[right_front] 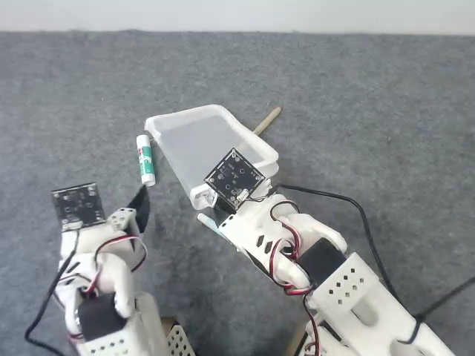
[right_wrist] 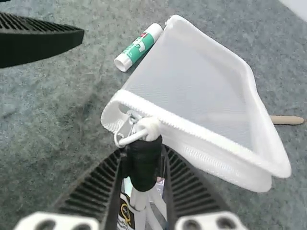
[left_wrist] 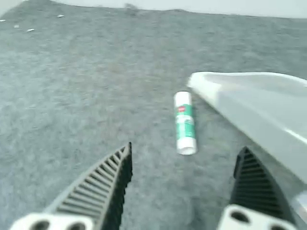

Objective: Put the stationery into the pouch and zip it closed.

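High view: a translucent white mesh pouch [right_front: 200,144] lies in the middle of the grey felt-covered table [right_front: 386,111]. A white and green glue stick [right_front: 146,159] lies just beside its edge, and a wooden stick [right_front: 268,120] pokes out behind it. The left tool [right_front: 139,209] sits near the glue stick, and the right tool [right_front: 215,215] is at the pouch's near corner.

Left wrist view: the left tool is spread wide above the table, with the glue stick lying ahead between its fingers.

Right wrist view: the right tool is pinching the pouch's zip pull, a black tab on a white cord tied to the metal slider.
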You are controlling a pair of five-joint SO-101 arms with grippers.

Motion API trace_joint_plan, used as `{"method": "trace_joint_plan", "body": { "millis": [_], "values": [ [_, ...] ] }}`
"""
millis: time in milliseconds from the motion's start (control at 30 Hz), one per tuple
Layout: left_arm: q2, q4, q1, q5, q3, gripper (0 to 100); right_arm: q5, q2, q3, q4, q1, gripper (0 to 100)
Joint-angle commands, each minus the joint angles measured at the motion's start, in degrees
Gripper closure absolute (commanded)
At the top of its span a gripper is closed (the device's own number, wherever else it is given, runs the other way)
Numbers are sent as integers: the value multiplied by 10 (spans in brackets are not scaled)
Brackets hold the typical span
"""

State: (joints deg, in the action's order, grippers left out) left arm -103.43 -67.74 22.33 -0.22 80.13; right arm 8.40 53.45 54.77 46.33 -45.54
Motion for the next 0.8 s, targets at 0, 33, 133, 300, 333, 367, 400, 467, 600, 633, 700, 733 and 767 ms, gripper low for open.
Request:
{"method": "trace_joint_plan", "body": {
  "millis": [0,33,133,300,333,367,400,467,600,633,700,733,767],
  "values": [
    [-11,-32,-51,56,-59,675,-9,23,-29,-19,2,992],
    [-11,-33,-62,69,-65,674,-13,25,-27,-26,5,992],
    [-11,-37,-85,69,-78,674,-24,24,-27,-36,7,992],
    [-11,-35,-132,74,-81,673,-26,28,-27,-36,7,992],
    [-11,-35,-141,74,-81,673,-26,28,-28,-36,7,992],
    [-11,-35,-150,74,-80,673,-26,28,-28,-36,7,992],
    [-11,-36,-161,74,-78,673,-26,28,-29,-36,6,992],
    [-11,-33,-178,74,-66,673,-26,29,-30,-35,6,992],
    [-11,-6,-205,75,-36,673,-26,29,-31,-35,6,992],
    [-11,2,-209,75,-27,674,-26,29,-31,-35,6,992],
    [-11,9,-211,75,-18,674,-26,29,-31,-36,6,992],
    [-11,7,-210,74,-16,674,-26,29,-31,-36,6,992],
    [-11,4,-210,74,-16,674,-26,29,-31,-36,6,992]
  ]
}}
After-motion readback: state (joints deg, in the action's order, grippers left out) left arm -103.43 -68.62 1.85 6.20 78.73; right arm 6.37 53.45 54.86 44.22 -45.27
